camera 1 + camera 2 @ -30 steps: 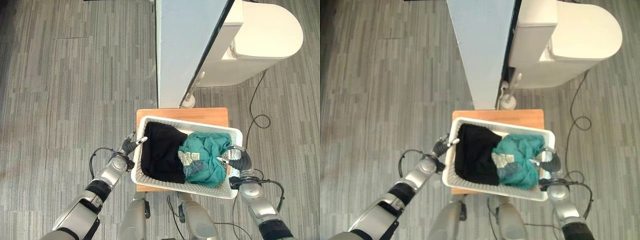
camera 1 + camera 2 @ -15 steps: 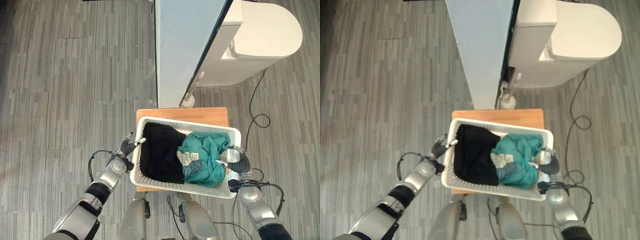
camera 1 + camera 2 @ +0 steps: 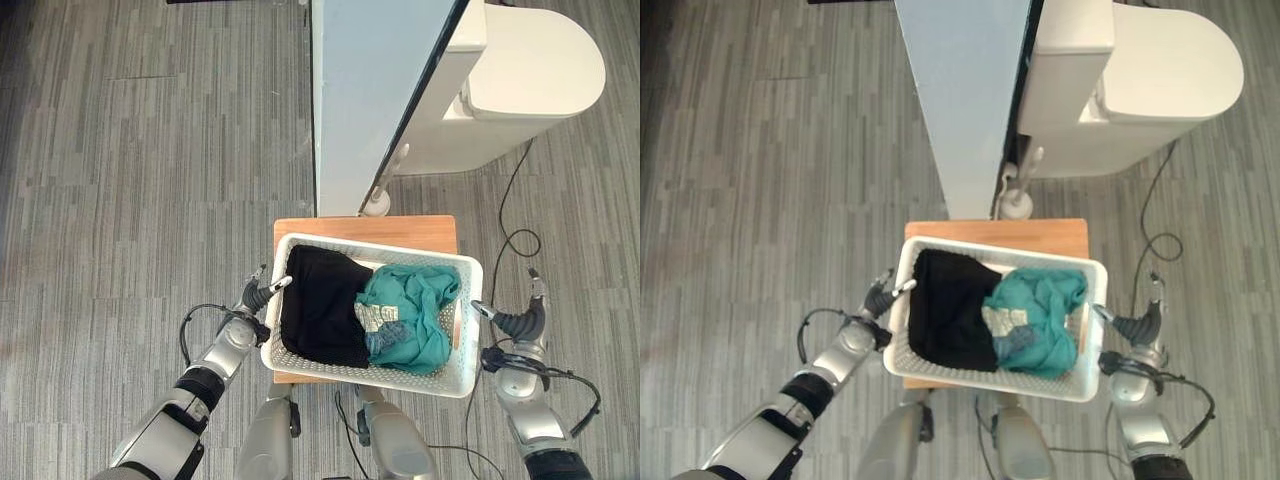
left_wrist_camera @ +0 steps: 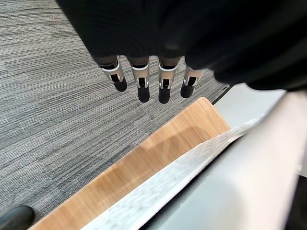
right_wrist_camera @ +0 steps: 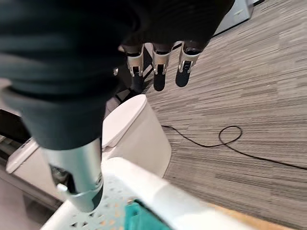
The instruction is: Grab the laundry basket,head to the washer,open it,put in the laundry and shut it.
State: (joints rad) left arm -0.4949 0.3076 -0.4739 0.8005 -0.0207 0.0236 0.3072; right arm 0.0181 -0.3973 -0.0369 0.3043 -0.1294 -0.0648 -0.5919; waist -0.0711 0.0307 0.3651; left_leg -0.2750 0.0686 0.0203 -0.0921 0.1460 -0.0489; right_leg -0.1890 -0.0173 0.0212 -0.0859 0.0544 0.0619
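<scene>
laundry basket [image 3: 465, 300] sitting on wooden stool [image 3: 420, 230], holding black and teal clothes, long axis running left-right between the hands | left hand [image 3: 258, 295] resting at its left short end, fingers straight (nearer) | right hand [image 3: 520, 322] hovering just beside the right end, fingers spread, gripping nothing | step: grabbing basket

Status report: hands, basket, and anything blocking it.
Left hand open at the laundry basket left rim; right hand open, just off its right rim. Basket with clothes sits on wooden stool. Grey panel stands just beyond.
</scene>
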